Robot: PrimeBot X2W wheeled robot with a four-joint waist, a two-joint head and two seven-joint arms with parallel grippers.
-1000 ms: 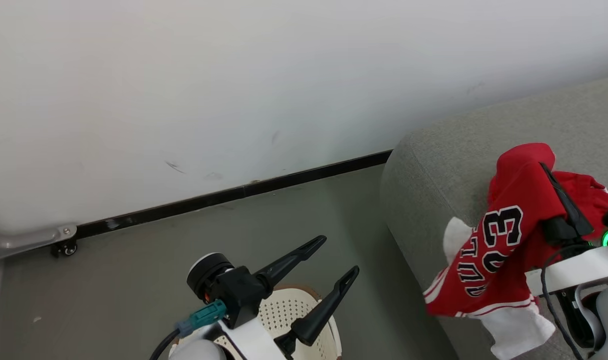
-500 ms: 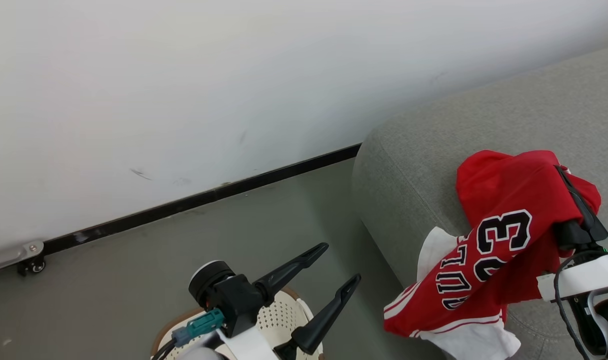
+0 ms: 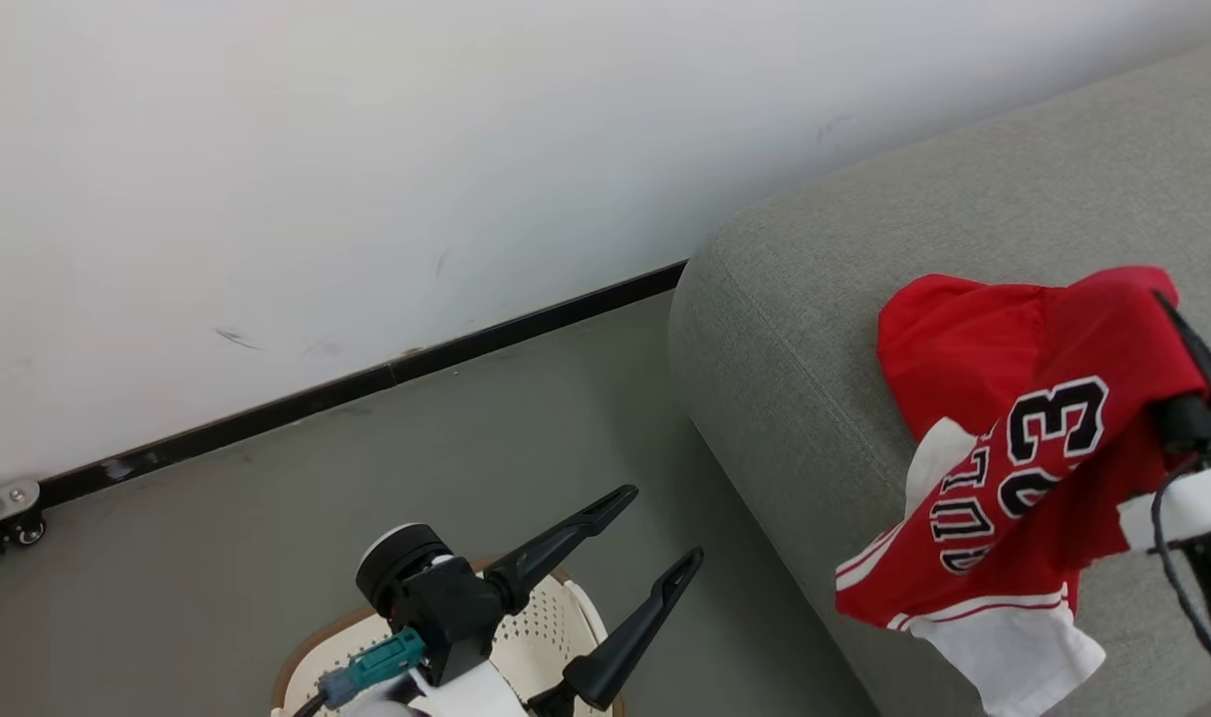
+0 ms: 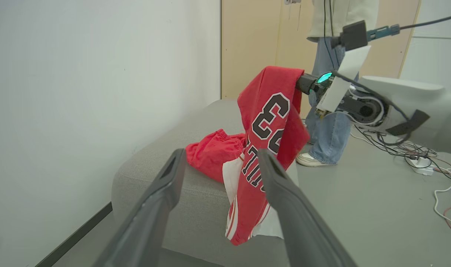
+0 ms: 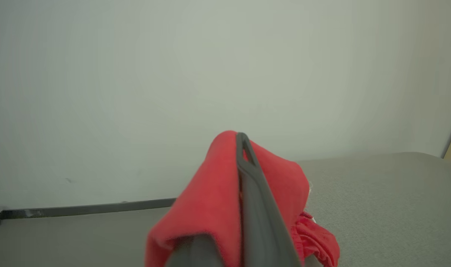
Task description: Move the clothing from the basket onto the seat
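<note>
The red "23" jersey (image 3: 1014,458) hangs from my right gripper (image 3: 1168,309), which is shut on its upper fold above the light-grey seat (image 3: 815,299). Its white-striped hem dangles past the seat's front edge. In the left wrist view the jersey (image 4: 270,122) hangs beside the plain red garment (image 4: 207,150), which lies crumpled on the seat (image 4: 155,178). The right wrist view shows red cloth (image 5: 210,193) draped over my shut right gripper (image 5: 244,148). My left gripper (image 3: 660,523) is open and holds nothing, above the cream basket (image 3: 556,617).
A white wall with a dark skirting strip (image 3: 366,383) runs behind the grey floor. In the left wrist view, a person's legs in jeans (image 4: 329,126) stand beyond the seat, and cables (image 4: 425,155) lie on the floor at the right.
The head view has swung to the right. My right gripper has carried the jersey farther over the seat. The left gripper stays open above the basket.
</note>
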